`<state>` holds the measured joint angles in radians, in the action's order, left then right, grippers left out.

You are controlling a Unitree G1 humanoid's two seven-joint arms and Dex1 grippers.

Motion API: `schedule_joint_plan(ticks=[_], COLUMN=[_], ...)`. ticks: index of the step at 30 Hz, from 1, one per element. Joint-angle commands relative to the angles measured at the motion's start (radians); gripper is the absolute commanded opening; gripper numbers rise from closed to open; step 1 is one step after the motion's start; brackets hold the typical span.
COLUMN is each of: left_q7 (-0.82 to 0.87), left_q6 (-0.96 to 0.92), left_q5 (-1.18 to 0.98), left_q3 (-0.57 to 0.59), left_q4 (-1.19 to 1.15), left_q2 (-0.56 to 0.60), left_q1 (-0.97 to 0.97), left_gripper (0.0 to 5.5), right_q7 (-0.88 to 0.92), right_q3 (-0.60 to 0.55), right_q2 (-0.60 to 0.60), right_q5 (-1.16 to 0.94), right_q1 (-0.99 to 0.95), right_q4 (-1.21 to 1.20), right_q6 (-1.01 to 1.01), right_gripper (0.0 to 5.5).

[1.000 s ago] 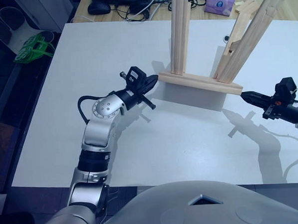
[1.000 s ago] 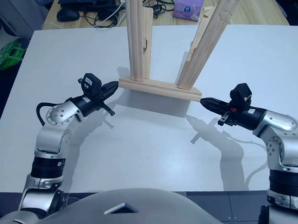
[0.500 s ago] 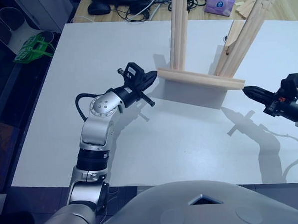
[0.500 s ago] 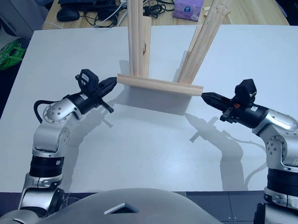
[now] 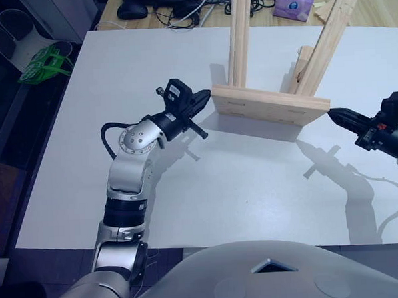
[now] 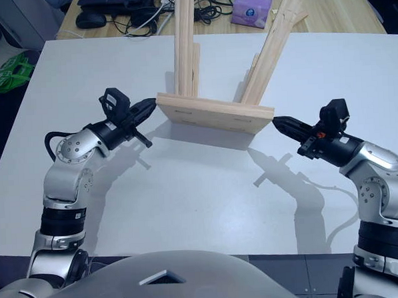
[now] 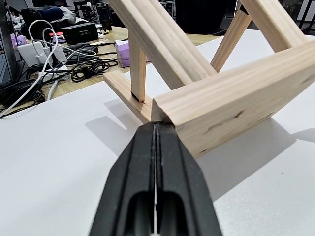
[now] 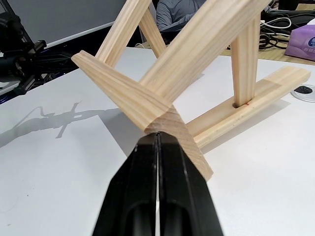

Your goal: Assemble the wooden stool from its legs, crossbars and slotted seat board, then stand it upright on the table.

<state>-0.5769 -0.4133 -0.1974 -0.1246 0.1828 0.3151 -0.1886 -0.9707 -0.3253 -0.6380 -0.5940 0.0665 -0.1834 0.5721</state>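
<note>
The assembled wooden stool is tipped on the white table (image 5: 254, 179), its slotted seat board (image 5: 270, 106) facing me and its legs (image 5: 238, 33) leaning away toward the far edge. A crossbar (image 5: 302, 58) joins the right-hand legs. My left gripper (image 5: 207, 100) is shut, its tip pressed against the seat board's left end (image 7: 231, 103). At the opposite end (image 8: 129, 93), my right gripper (image 5: 336, 114) is also shut and touches the board's corner. The wrist views show each pair of fingers (image 7: 172, 162) closed together with nothing between them.
Beyond the table's far edge is a wooden desk with a purple tissue box (image 5: 291, 1), cables and a keyboard (image 5: 153, 6). A green object (image 5: 44, 63) lies on a chair at the left. The table's near half is bare.
The stool has tipped over: its seat board turned from edge-on to face me and the legs swung away. Both grippers stayed at the board's ends, shifting slightly up and outward.
</note>
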Motion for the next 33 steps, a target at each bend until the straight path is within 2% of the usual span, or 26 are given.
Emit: schedule_joint_plan(ticks=[1, 16, 25, 30, 33], left_q7=[-0.086, -0.072, -0.056, -0.039, -0.011], left_q6=[-0.015, 0.031, 0.070, 0.101, 0.130], left_q5=[-0.075, -0.032, -0.042, -0.010, 0.051], left_q3=[-0.112, -0.110, -0.002, 0.001, -0.029], left_q4=[0.040, -0.022, -0.060, -0.139, -0.248], left_q2=[-0.073, -0.055, 0.022, 0.017, 0.014], left_q1=[-0.017, -0.001, 0.087, 0.088, 0.061], left_gripper=[0.02, 0.02, 0.02, 0.02, 0.02], right_q7=[-0.047, -0.061, -0.130, -0.110, -0.051], right_q3=[0.065, 0.075, -0.040, 0.046, 0.113], right_q2=[0.035, 0.029, -0.072, -0.027, -0.024], right_q5=[-0.085, -0.051, 0.023, 0.101, 0.219], right_q1=[-0.073, -0.048, 0.101, 0.067, 0.018], right_q4=[-0.084, -0.054, 0.210, 0.281, 0.364], right_q6=[-0.002, -0.034, -0.125, -0.211, -0.313], right_gripper=[0.00, 0.00, 0.00, 0.00, 0.00])
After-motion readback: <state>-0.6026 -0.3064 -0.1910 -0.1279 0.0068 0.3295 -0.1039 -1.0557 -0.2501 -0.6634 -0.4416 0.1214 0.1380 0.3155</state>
